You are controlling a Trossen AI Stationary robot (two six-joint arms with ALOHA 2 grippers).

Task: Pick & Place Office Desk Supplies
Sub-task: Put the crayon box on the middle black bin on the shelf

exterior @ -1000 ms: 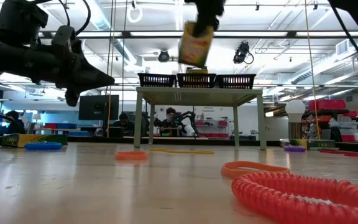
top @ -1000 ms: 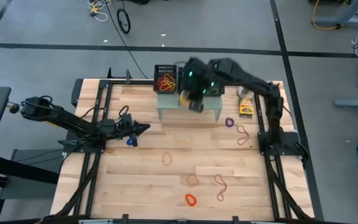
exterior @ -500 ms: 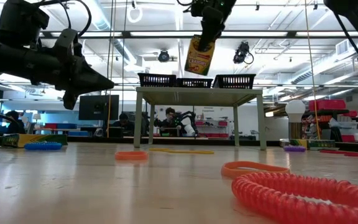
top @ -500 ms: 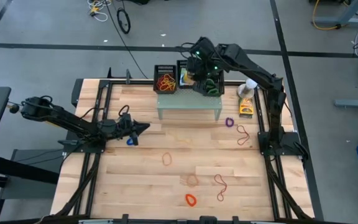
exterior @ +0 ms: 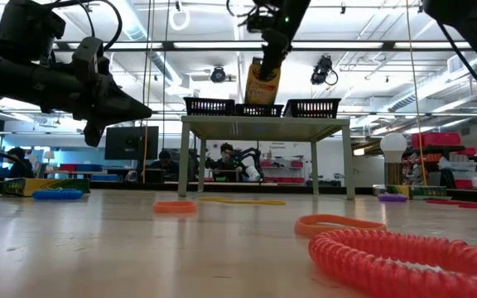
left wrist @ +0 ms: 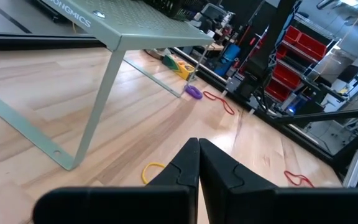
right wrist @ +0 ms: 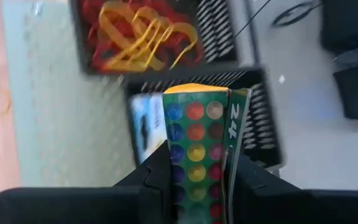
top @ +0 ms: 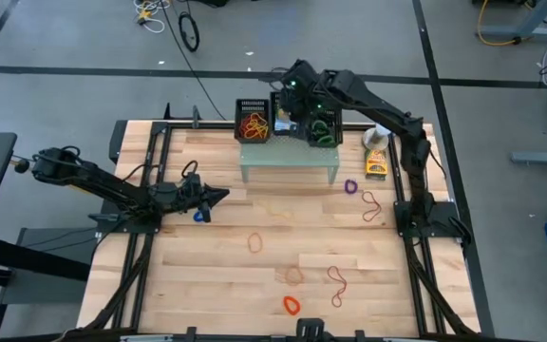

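My right gripper (top: 289,103) is over the far side of the pale green stand (top: 288,160), shut on a yellow-and-green printed box (exterior: 262,80). The box hangs above the middle black basket (exterior: 259,108), where another box (right wrist: 145,127) lies. The left basket (top: 253,122) holds red and orange rubber bands (right wrist: 142,31). A third box (top: 376,169) lies on the table by the right edge. Loose bands lie on the table: purple (top: 350,187), red (top: 373,206), orange (top: 255,243). My left gripper (top: 221,195) is shut and hovers at the table's left. My right gripper pinches the printed box between its two fingers (right wrist: 157,174), one on each side of the face with coloured dots (right wrist: 194,134). It holds the upper end (exterior: 265,64) from above, pointing down. The box hangs below the fingers, slightly tilted and clear of the basket.
A third black basket (top: 323,128) with green bands stands on the stand's right. A white ball-topped object (top: 382,133) stands near the far right corner. More bands lie toward the near edge (top: 292,305) (top: 337,280), and a blue one (top: 198,215) by the left gripper.
My right gripper has carried the box from above the stand's near edge toward the far edge, and now holds it over the middle basket. It has stayed shut on the box throughout.
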